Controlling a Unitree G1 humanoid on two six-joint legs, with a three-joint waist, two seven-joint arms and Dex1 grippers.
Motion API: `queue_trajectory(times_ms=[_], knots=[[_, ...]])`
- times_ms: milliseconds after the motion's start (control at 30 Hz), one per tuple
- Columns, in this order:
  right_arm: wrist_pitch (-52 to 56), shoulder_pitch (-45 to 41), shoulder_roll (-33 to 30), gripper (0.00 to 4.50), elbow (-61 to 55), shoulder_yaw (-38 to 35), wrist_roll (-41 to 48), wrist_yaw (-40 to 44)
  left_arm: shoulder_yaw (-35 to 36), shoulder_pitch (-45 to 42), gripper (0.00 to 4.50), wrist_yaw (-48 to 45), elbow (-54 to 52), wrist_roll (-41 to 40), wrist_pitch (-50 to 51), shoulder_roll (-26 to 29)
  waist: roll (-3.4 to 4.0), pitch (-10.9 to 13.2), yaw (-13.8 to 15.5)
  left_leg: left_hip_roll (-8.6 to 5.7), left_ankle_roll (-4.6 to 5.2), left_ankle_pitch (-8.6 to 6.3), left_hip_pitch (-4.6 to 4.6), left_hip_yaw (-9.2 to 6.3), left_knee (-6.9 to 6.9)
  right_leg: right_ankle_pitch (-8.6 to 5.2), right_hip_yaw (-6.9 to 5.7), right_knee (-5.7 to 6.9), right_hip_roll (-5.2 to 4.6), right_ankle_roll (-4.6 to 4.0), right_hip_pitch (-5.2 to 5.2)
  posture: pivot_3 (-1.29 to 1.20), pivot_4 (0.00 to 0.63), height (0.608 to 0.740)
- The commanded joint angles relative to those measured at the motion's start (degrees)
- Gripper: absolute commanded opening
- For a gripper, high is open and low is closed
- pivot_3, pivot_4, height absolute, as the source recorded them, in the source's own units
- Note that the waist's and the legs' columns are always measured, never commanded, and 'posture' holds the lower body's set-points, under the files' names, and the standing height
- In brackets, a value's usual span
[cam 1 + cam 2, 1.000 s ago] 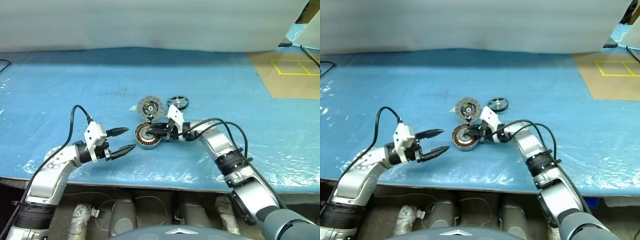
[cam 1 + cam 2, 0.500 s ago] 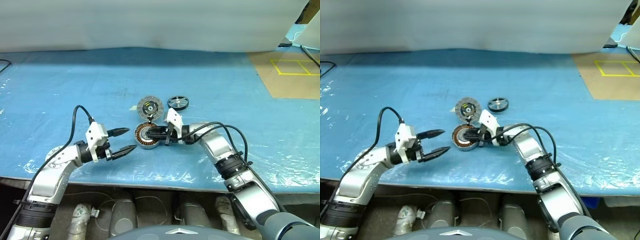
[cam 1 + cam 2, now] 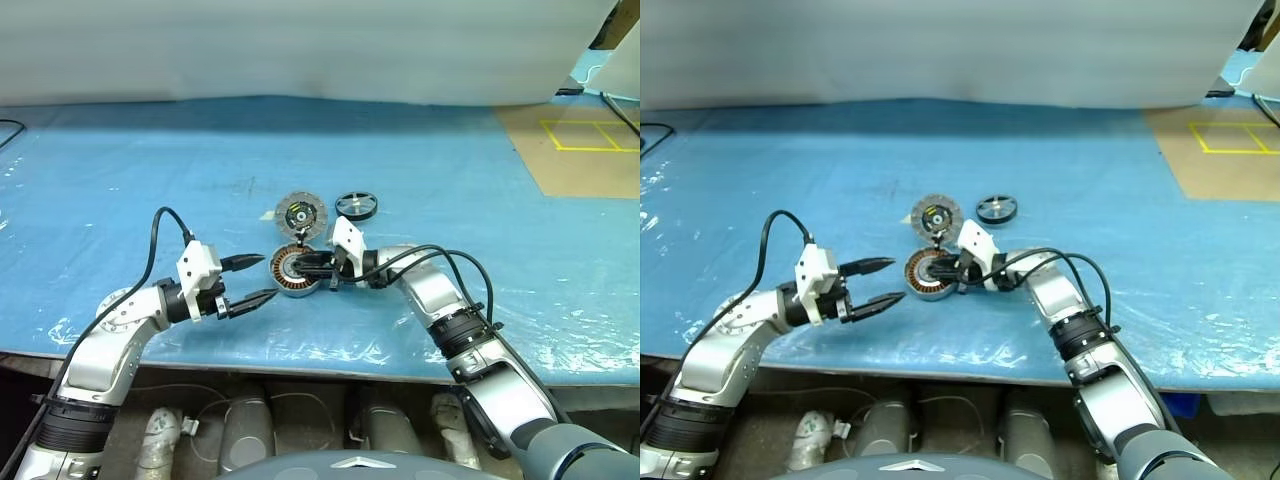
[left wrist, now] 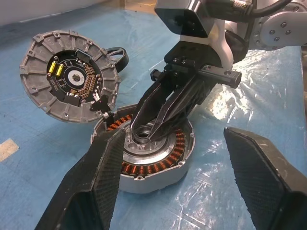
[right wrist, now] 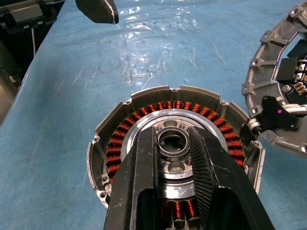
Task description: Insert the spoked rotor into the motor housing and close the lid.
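Observation:
The motor housing (image 3: 284, 283), a round cup with copper windings, lies on the blue table. My right gripper (image 3: 296, 267) reaches in from the right and is shut on its silver centre hub (image 5: 171, 137), one finger on each side. The lid (image 3: 300, 214), a grey ribbed disc with a dark circuit centre, rests just behind the housing and touches its rim. To the right of the lid lies the spoked rotor (image 3: 356, 206), apart from both grippers. My left gripper (image 3: 268, 277) hovers open just left of the housing with nothing between its fingers.
A blue plastic sheet (image 3: 150, 160) covers the table, whose front edge (image 3: 300, 362) runs close below both arms. At the far right is a brown panel (image 3: 585, 150) with yellow tape. A white wall backs the table.

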Motion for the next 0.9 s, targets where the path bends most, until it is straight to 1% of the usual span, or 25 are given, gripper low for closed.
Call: queue_trajectory(times_ms=[33,67,100,167,300,633,733,900], knots=[[-1.2,0.2,0.0,1.32,0.8,0.4,-1.3,-0.3,0.4,-0.5,3.48,-0.4,-1.0,-0.5,-0.3,0.3,0.0,0.0,0.0,0.0,0.0,0.0,0.0,0.0,0.02,-0.04,0.0,0.02,0.0,0.06,0.0,0.0,0.15,0.74],[-1.2,0.2,0.5,1.63,0.8,0.2,-1.5,-1.1,0.4,-0.6,3.48,-0.6,-0.6,-0.5,-0.3,0.3,0.0,0.0,0.0,0.0,0.0,0.0,0.01,0.0,0.05,-0.09,0.01,0.05,0.0,0.15,0.0,0.0,0.15,0.74],[-1.0,0.0,0.9,1.84,1.0,-0.1,-1.4,-1.8,0.4,-0.6,3.48,-0.7,-0.4,-0.5,-0.4,0.3,0.0,0.0,0.0,0.0,0.0,0.0,0.01,0.0,0.05,-0.13,0.02,0.07,0.0,0.23,0.0,0.0,0.15,0.74],[-1.3,-0.4,1.3,2.5,1.2,-0.6,-1.5,-2.8,0.5,-0.7,3.48,-0.9,0.0,-0.4,-0.6,0.2,0.0,0.0,0.0,0.0,0.0,0.0,0.07,0.0,0.06,-0.17,0.05,0.14,0.0,0.26,0.0,0.0,0.15,0.74],[-0.4,-0.6,0.6,2.5,-0.9,-1.6,-0.6,-2.8,0.3,-0.4,3.48,-1.1,0.2,-0.3,-0.8,0.1,0.0,0.0,0.0,0.0,0.0,0.0,0.11,0.0,0.06,-0.2,0.08,0.2,0.0,0.3,0.0,0.0,0.15,0.74],[4.2,1.2,0.0,2.5,-10.7,-4.4,4.5,-2.2,-0.1,-0.8,3.48,-0.9,-0.8,-0.5,0.4,0.3,0.0,0.0,0.0,0.0,0.0,0.0,0.1,0.0,0.04,-0.25,0.1,0.2,0.0,0.26,-0.03,0.0,0.15,0.74],[4.3,1.8,0.0,1.93,-11.5,-4.4,5.0,-2.0,0.2,-0.8,3.48,-1.2,-0.7,-0.7,0.5,0.6,0.0,0.0,0.0,0.0,0.0,0.0,0.11,0.01,0.02,-0.26,0.09,0.2,0.01,0.25,-0.04,0.0,0.15,0.74],[3.4,2.5,0.1,0.28,-10.9,-2.5,3.4,-1.6,1.0,-0.6,3.48,-2.5,0.7,-0.8,-0.4,1.2,0.0,0.0,0.0,-0.01,0.0,0.0,0.1,0.01,0.02,-0.28,0.1,0.2,0.01,0.27,-0.04,0.0,0.15,0.74]])
